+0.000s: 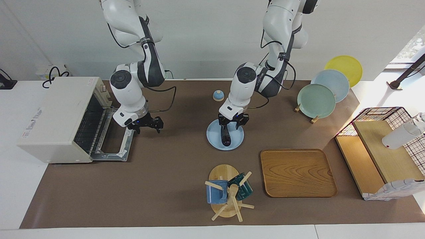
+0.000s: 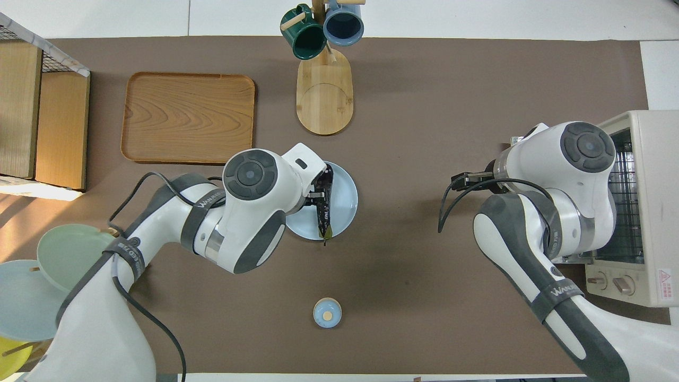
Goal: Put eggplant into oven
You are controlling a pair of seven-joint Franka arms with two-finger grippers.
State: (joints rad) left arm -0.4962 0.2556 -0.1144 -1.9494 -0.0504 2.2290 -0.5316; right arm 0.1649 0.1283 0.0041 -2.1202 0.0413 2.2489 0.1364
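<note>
The dark purple eggplant (image 1: 225, 136) (image 2: 323, 204) lies on a light blue plate (image 1: 212, 142) (image 2: 348, 185) in the middle of the table. My left gripper (image 1: 233, 122) (image 2: 314, 195) hangs just over the eggplant, open, with its fingers apart and clear of it. The cream-white oven (image 1: 56, 116) (image 2: 650, 201) stands at the right arm's end with its door (image 1: 114, 146) folded down and the wire rack showing. My right gripper (image 1: 148, 125) (image 2: 467, 180) is open and empty, low over the mat beside the door.
A mug rack (image 1: 227, 194) with two mugs and a wooden tray (image 1: 297, 172) lie farther from the robots than the plate. A small blue dome (image 1: 218, 95) sits nearer the robots. Plates on a stand (image 1: 316, 100) and a wire basket (image 1: 378, 149) fill the left arm's end.
</note>
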